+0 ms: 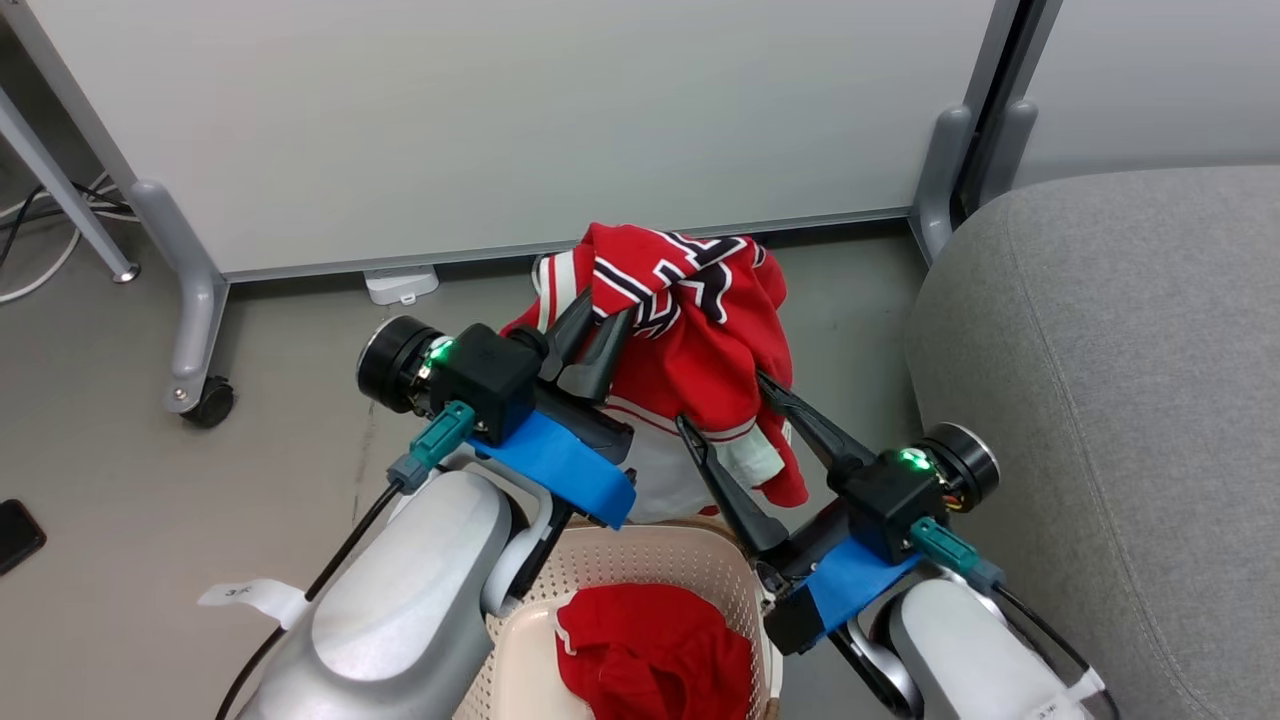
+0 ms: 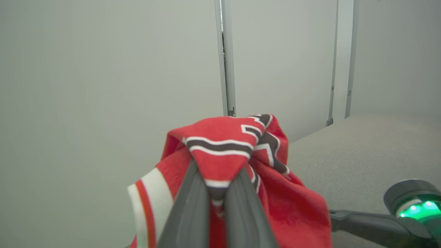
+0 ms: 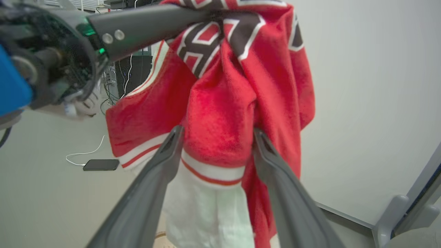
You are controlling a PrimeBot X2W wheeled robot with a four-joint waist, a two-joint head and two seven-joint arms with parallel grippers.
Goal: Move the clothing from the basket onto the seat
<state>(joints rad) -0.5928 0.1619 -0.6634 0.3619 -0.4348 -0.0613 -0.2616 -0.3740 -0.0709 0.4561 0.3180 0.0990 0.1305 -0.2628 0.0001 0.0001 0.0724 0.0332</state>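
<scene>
The red jersey (image 1: 690, 340), with black-and-white lettering, hangs in the air just beyond the far rim of the basket (image 1: 640, 560). It is bunched at the top and drapes straight down, so its long axis runs vertically, with the white-striped hem and pale lining at the bottom. The left gripper (image 1: 603, 312) is clamped on a fold near the top of the jersey. The left wrist view shows the cloth pinched tight between the two fingers and carrying the whole weight.

The right gripper (image 1: 722, 400) stands wide apart lower down. In the right wrist view its fingers (image 3: 165, 151) straddle the hanging body of the jersey just above the hem, one on each side, gripping nothing.

A second red garment (image 1: 655, 650) lies crumpled in the basket, near the robot. The basket stands on the grey floor (image 1: 150, 500) in front of a pale panel (image 1: 500, 120).

The seat (image 1: 1120, 400) lies to the right of the jersey, apart from it, with bare floor between. The coming move looks like a handover to the right gripper. The right arm is nearer the seat, but the left one holds the load, so closing the right gripper on the lower cloth would likely come before the left one opens.
</scene>
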